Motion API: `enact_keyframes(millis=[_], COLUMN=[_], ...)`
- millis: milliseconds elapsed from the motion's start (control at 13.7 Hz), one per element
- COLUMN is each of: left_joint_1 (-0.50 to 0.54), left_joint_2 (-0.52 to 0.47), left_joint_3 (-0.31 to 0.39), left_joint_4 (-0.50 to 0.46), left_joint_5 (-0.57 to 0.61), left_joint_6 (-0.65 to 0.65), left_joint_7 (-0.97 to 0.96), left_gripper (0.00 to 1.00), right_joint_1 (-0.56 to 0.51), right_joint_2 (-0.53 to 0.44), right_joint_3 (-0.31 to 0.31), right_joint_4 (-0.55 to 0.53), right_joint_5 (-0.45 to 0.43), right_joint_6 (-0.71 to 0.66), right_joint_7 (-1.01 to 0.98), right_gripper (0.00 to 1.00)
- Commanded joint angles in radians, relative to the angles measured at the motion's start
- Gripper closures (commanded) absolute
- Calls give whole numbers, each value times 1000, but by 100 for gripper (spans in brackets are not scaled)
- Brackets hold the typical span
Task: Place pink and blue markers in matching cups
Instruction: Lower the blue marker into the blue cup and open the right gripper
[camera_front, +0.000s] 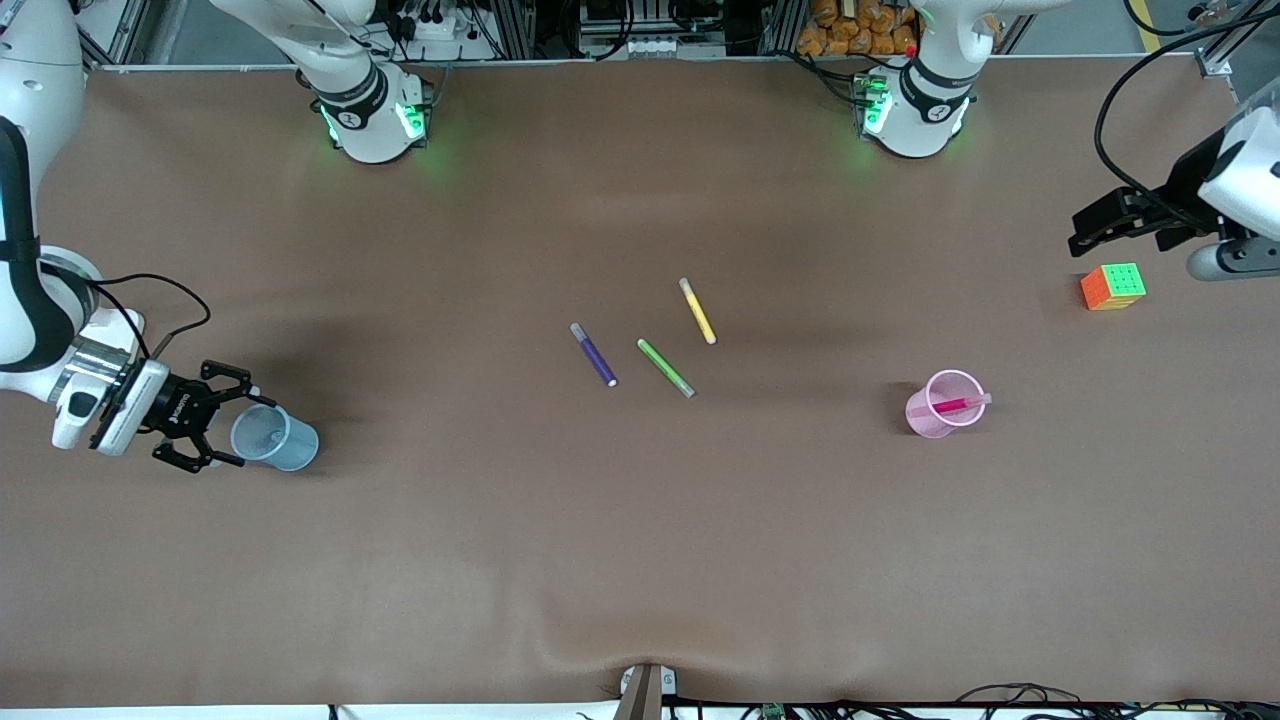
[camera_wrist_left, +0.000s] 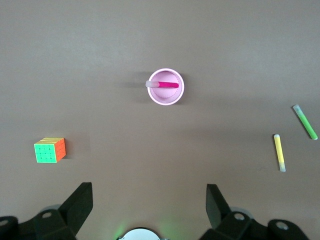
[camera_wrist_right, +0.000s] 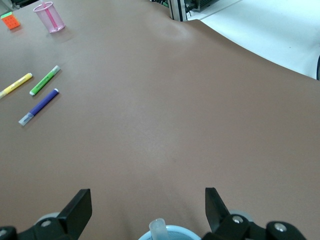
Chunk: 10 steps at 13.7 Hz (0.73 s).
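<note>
The light pink cup (camera_front: 930, 420) stands toward the left arm's end of the table with the pink marker (camera_front: 955, 404) leaning inside it; both show in the left wrist view, cup (camera_wrist_left: 166, 101) and marker (camera_wrist_left: 167, 84). The light blue cup (camera_front: 275, 438) stands toward the right arm's end. My right gripper (camera_front: 232, 428) is open right beside it, empty. In the right wrist view (camera_wrist_right: 147, 195) a pale marker end (camera_wrist_right: 157, 227) pokes out of the blue cup (camera_wrist_right: 185, 232); the marker's blue body is hidden. My left gripper (camera_front: 1090, 228) is open and empty (camera_wrist_left: 150, 190), above the table near a cube.
A dark purple pen (camera_front: 594, 354), a green pen (camera_front: 666, 367) and a yellow pen (camera_front: 697, 310) lie at the table's middle. A colourful puzzle cube (camera_front: 1112, 286) sits toward the left arm's end, farther from the front camera than the pink cup.
</note>
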Motion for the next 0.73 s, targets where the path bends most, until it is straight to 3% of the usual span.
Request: enact_keyframes(millis=[0, 220, 439, 659], left_joint_1=[-2, 1, 6, 6], left_joint_2=[-5, -22, -69, -65], left_joint_3=[-29, -31, -31, -29], left_joint_4=[-22, -42, -106, -84], left_joint_5=[23, 36, 35, 33], left_joint_6=[-10, -7, 51, 47], left_joint_7=[1, 5, 7, 9], left_gripper=[0, 0, 0, 0], right_joint_1=[10, 35, 53, 73], right_joint_2=[-27, -74, -158, -269], right_joint_3=[6, 6, 8, 11], right_joint_4=[-10, -11, -10, -10], right_joint_5=[15, -46, -210, -404], right_joint_6=[13, 42, 44, 33], right_joint_7=[65, 186, 431, 689], right_gripper=[0, 0, 0, 0])
